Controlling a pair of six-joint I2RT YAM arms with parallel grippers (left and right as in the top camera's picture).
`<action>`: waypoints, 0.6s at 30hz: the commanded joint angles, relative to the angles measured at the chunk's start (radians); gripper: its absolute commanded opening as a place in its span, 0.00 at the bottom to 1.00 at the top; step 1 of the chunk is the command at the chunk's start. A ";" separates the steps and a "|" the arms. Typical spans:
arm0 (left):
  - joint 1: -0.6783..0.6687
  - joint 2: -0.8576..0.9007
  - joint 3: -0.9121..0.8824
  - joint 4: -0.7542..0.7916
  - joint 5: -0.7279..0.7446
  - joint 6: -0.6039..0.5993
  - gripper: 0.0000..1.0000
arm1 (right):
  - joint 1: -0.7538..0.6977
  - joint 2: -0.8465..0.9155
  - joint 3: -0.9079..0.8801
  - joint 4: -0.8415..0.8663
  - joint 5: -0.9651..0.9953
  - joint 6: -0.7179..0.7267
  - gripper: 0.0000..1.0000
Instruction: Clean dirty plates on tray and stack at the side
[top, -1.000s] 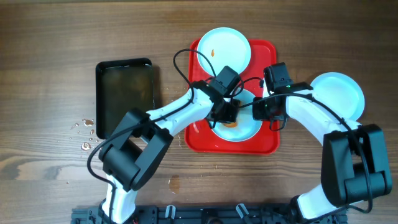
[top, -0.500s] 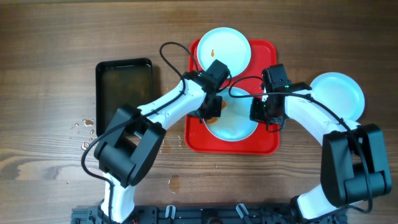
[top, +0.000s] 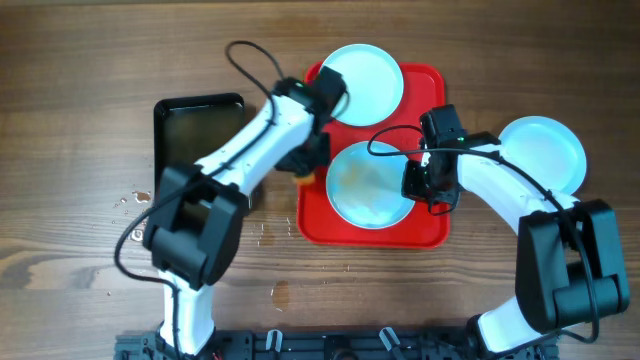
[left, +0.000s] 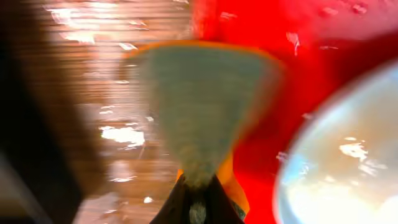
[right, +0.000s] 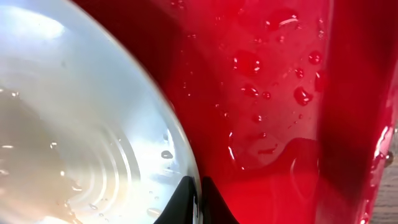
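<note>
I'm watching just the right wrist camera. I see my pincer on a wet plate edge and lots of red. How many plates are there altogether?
Observer: Three. The front plate, which you're pinching, and the back plate sit on the red tray. The side plate is on the table, to the tray's right.
Operator: What's my other arm got?
Observer: The left pincer is shut on a sponge at the red tray's left edge.
Operator: Is anything else out there?
Observer: A black tray sits left of the red one, apart from it.
</note>
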 joint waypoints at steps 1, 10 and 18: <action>0.062 -0.134 0.023 -0.057 -0.029 -0.015 0.04 | -0.013 0.035 -0.030 -0.002 0.039 -0.128 0.05; 0.308 -0.243 0.011 -0.196 -0.139 -0.003 0.04 | -0.013 0.024 -0.009 0.018 0.003 -0.171 0.04; 0.446 -0.243 -0.196 -0.079 -0.128 0.010 0.04 | 0.083 -0.255 0.103 -0.100 0.373 -0.162 0.04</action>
